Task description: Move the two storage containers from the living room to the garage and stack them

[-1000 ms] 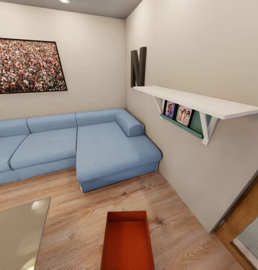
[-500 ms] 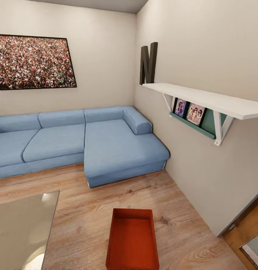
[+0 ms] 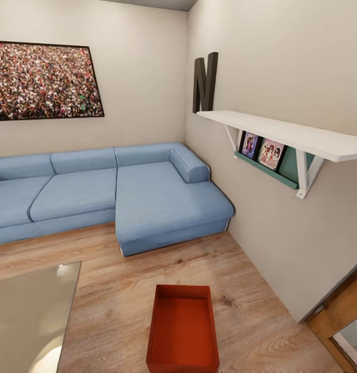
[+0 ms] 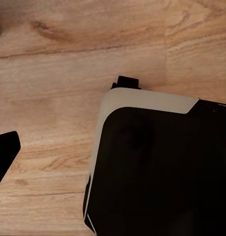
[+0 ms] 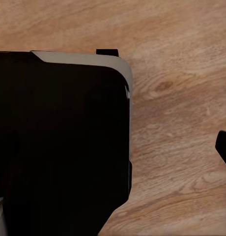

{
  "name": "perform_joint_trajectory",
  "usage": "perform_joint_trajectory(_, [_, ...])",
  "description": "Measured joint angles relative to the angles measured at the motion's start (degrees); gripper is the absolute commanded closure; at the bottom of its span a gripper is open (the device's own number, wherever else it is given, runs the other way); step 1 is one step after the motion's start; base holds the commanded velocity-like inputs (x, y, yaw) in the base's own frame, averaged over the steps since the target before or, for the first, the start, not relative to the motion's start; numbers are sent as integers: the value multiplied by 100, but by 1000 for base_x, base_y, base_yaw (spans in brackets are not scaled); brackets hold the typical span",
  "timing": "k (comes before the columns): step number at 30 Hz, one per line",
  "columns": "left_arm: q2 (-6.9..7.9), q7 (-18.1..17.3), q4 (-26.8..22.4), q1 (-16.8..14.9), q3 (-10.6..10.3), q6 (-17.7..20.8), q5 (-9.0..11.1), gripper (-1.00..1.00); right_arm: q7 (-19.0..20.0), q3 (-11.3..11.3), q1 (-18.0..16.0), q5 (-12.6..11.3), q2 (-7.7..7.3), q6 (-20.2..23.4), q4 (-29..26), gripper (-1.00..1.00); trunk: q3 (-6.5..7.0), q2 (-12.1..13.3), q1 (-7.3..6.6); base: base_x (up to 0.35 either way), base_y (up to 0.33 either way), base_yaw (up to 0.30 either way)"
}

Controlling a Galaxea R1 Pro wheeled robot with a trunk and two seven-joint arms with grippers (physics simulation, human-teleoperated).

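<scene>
The living room (image 3: 147,62) took up the head view: pale walls, light wood plank flooring (image 3: 111,290) and a blue corner sofa (image 3: 111,191) along the far wall, with a large crowd picture (image 3: 43,80) hung above it. On the right wall a white shelf (image 3: 282,132) carried a dark letter N (image 3: 205,83), and a green ledge (image 3: 266,171) below it held small framed pictures. A glass-topped table (image 3: 28,316) sat at the near left. One storage container (image 3: 183,329), red-orange and open-topped, lay on the planks near the robot, just right of centre and well apart from the sofa; a second container was not in sight.

Both wrist views looked down on planks and the robot's dark base (image 4: 157,167); a dark tip (image 4: 5,155) at each picture's edge may have belonged to a tool, but whether either tool was open or closed could not be told.

The step in hand looked like the approach. Done well, it would mean squaring the base to the container's short near wall and stopping short, so both arms could reach its long sides evenly.
</scene>
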Motion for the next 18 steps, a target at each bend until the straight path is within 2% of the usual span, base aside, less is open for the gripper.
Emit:
perform_joint_trajectory(5, [0, 0, 0, 0, 2, -2, 0, -100, 0, 2, 0, 0, 5, 0, 0, -100, -31, 0, 0, 0, 0, -100])
perform_joint_trajectory(18, [0, 0, 0, 0, -2, 0, 0, -100, 7, 0, 0, 3, 11, 1, 0, -100, -87, 0, 0, 0, 0, -33])
